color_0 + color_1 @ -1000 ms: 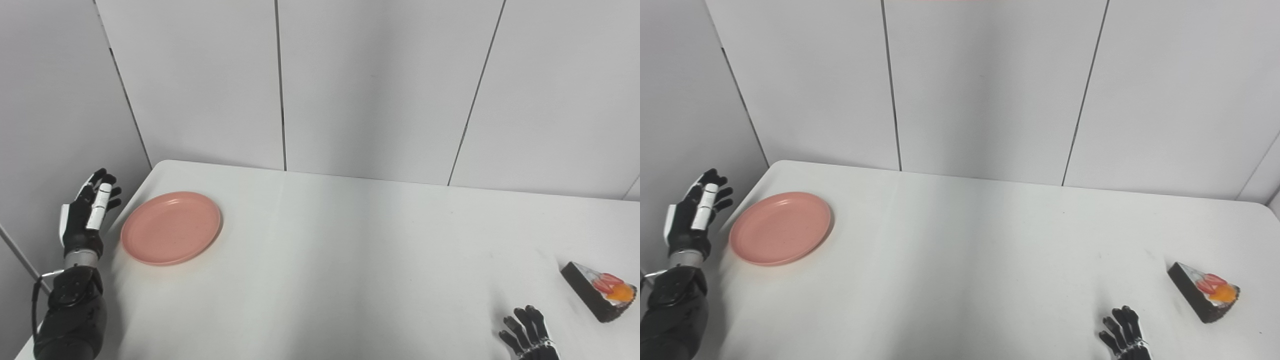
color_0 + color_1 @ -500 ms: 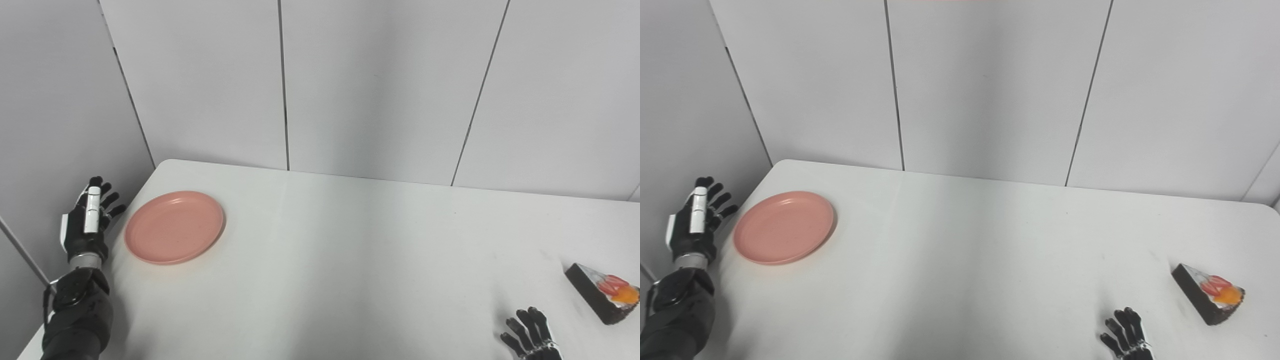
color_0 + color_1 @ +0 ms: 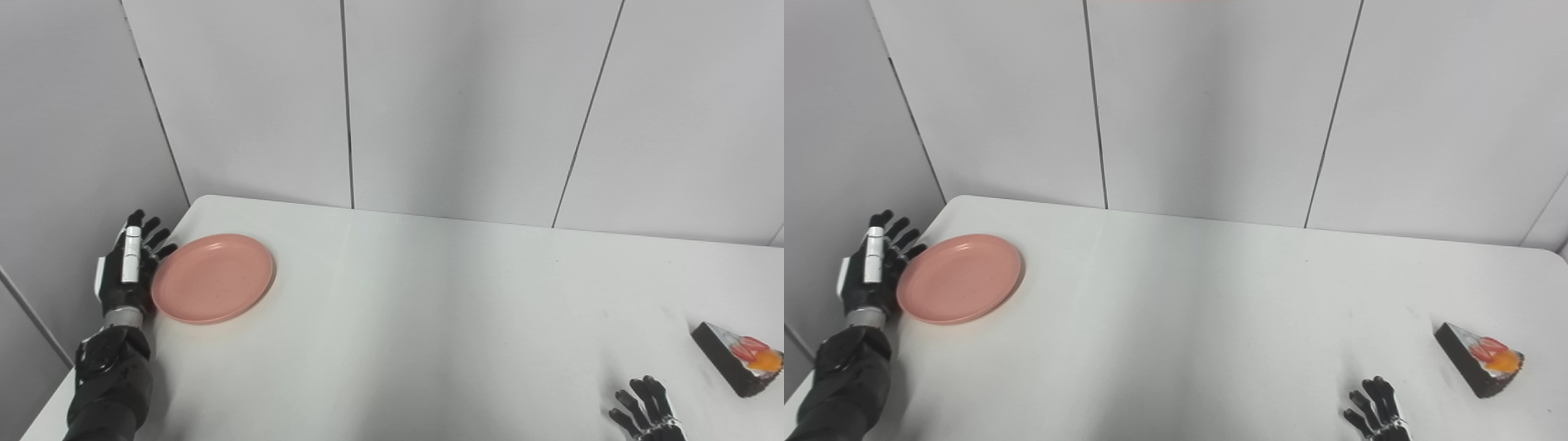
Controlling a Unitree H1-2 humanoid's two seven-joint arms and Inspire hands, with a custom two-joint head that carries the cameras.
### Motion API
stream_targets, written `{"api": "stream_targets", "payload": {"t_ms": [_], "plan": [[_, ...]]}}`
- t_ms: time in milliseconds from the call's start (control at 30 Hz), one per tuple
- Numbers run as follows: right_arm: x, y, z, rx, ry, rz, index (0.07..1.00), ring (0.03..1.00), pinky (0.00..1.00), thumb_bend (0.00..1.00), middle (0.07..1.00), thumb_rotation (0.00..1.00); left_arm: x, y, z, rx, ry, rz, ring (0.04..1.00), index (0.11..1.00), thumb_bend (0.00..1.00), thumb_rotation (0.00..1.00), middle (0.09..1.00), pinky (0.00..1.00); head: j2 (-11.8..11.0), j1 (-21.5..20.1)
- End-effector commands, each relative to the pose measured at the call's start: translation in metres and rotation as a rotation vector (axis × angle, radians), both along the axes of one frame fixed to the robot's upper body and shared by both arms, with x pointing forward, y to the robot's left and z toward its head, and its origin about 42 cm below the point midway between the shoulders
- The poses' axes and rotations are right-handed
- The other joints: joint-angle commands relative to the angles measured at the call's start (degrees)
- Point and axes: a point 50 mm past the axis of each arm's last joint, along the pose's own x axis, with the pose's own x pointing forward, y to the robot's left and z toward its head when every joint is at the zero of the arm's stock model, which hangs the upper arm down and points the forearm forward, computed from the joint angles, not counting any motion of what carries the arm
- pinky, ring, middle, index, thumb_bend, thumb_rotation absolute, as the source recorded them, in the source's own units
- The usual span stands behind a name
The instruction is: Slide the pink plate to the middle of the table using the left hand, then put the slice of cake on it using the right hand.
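Observation:
The pink plate (image 3: 212, 278) lies flat near the table's far left edge. My left hand (image 3: 127, 269) stands open right against the plate's left rim, fingers spread and pointing away from me. A dark wedge of cake (image 3: 737, 362) with red and orange topping rests at the table's right edge. My right hand (image 3: 646, 416) is open, palm down on the table at the bottom right, a short way left of the cake, with its wrist cut off by the picture's edge.
The white table (image 3: 429, 318) stretches between plate and cake. Grey wall panels (image 3: 465, 104) rise behind the far edge and along the left side, close to my left hand.
My left hand has moved right, from beside the table's left edge up to the plate's left rim. The plate, the cake and my right hand have stayed put.

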Motion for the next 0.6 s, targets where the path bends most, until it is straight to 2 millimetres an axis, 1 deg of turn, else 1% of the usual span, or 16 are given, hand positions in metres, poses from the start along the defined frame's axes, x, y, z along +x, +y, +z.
{"api": "stream_targets", "payload": {"t_ms": [0,133,200,300,367,433,567], "plan": [[0.001,0.012,-0.012,-0.007,0.113,0.038,0.948,0.897,0.86,0.88,0.94,1.0,0.009,-0.007,0.01,0.0,-0.036,-0.051,0.858,0.869,0.88,0.78,0.866,0.71,0.1,0.1],[0.001,0.012,-0.013,-0.01,0.11,0.04,0.949,0.896,0.85,0.88,0.939,1.0,0.009,-0.009,0.01,0.028,-0.038,-0.09,0.841,0.885,0.87,0.78,0.861,0.77,0.2,0.0],[0.002,0.013,-0.013,-0.009,0.109,0.042,0.949,0.895,0.85,0.87,0.938,1.0,0.008,-0.01,0.01,0.048,-0.034,-0.108,0.817,0.873,0.86,0.77,0.852,0.77,0.3,-0.3],[0.002,0.014,-0.012,-0.012,0.106,0.046,0.951,0.898,0.85,0.87,0.941,1.0,0.008,-0.011,0.008,0.079,-0.013,-0.113,0.793,0.862,0.85,0.78,0.845,0.71,0.5,-0.5],[0.002,0.014,-0.012,-0.015,0.104,0.048,0.953,0.9,0.85,0.86,0.942,1.0,0.008,-0.012,0.007,0.084,-0.005,-0.114,0.793,0.869,0.85,0.79,0.85,0.71,0.6,-0.7],[0.002,0.015,-0.012,-0.017,0.102,0.048,0.952,0.9,0.85,0.86,0.943,1.0,0.008,-0.013,0.006,0.075,-0.005,-0.116,0.793,0.871,0.86,0.77,0.855,0.73,0.8,-0.8],[0.002,0.015,-0.012,-0.015,0.102,0.048,0.951,0.899,0.85,0.85,0.942,1.0,0.008,-0.018,0.005,0.057,-0.015,-0.124,0.788,0.864,0.84,0.76,0.863,0.71,1.0,-1.0]]}}
